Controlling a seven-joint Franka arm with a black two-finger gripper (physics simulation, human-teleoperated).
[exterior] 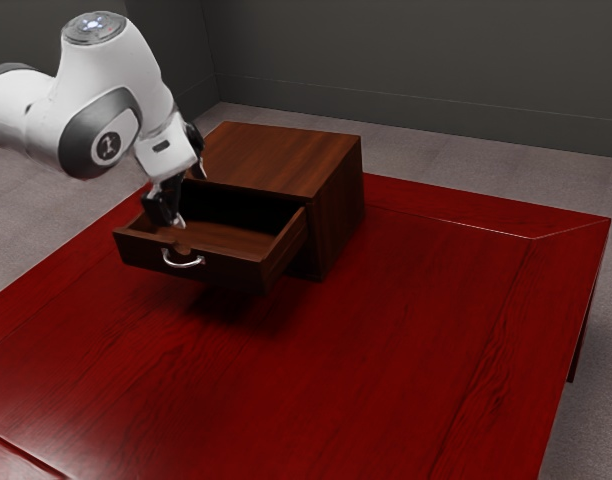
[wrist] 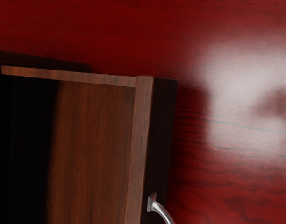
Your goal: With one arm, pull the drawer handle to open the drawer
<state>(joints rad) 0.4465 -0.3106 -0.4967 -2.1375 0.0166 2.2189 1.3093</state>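
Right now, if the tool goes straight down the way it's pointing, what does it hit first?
Probably the top edge of the drawer's front panel, just above the handle. The tool points down there, though depth is unclear.

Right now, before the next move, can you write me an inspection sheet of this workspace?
Surface: glossy red wooden table.
Job's things: brown cabinet on the table; its drawer stands well out, nothing seen inside; metal handle on the drawer front.
Clutter: nothing seen.
Grippers: black gripper hangs at the drawer's front edge, just above the handle.
Cables: nothing seen.
Surroundings: grey floor, dark wall behind.
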